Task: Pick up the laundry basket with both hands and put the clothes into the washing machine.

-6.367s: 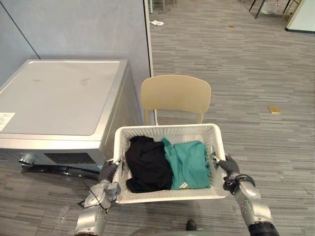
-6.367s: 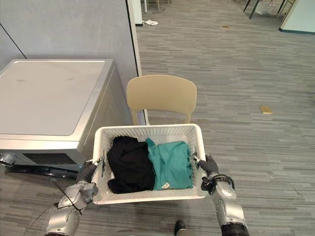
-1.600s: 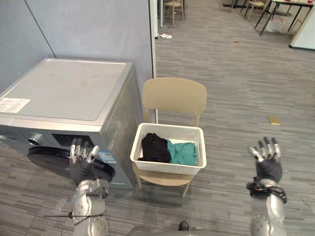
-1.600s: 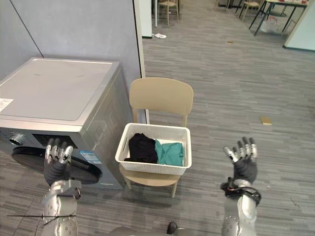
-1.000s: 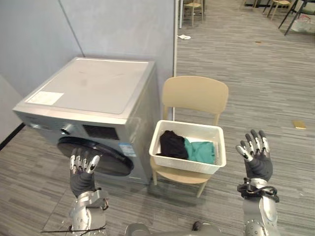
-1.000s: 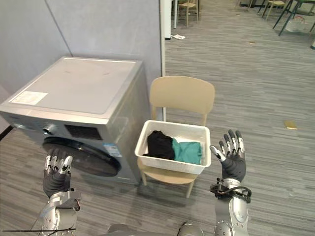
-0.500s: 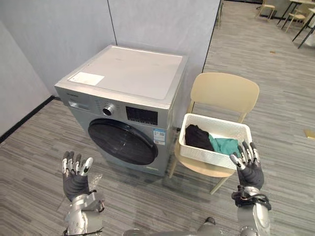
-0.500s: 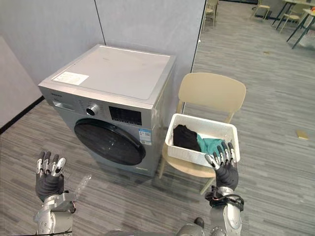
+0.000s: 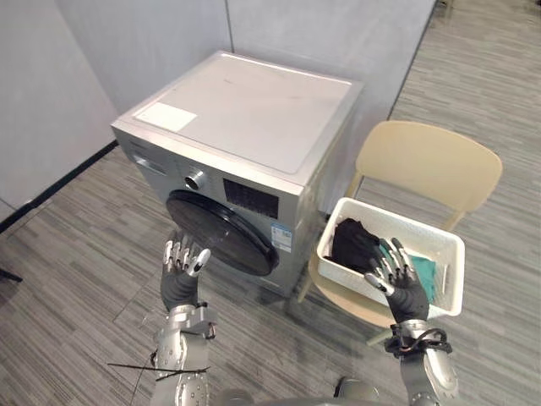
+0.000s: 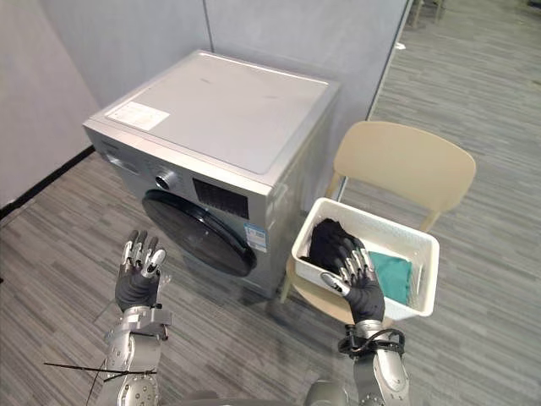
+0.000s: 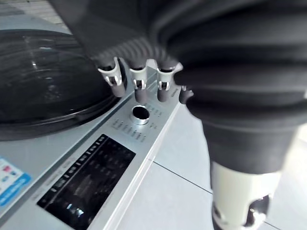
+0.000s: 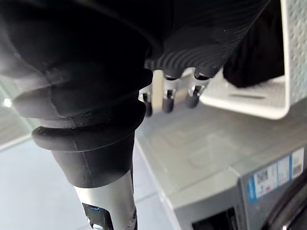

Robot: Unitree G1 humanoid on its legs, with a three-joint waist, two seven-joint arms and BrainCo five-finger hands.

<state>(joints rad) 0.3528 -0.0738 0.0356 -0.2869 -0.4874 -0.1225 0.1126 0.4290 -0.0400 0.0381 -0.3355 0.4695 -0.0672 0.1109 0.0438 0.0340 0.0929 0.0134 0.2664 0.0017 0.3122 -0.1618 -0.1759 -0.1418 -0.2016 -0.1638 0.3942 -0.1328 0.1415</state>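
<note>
The left hand [image 9: 178, 288] hangs empty with fingers spread, just before the washer's [image 9: 254, 110] round door [image 9: 221, 244]. The right hand [image 9: 407, 294] is spread and empty too, raised in front of the basket [image 9: 455, 283]. Seconds ago both hands gripped that basket. Now it sits on the chair [image 9: 431, 161] beside the washer, with the black garment [image 9: 348, 241] and the teal one [image 10: 390, 275] inside. The view has swung toward the closed door, which probably needs opening next.
</note>
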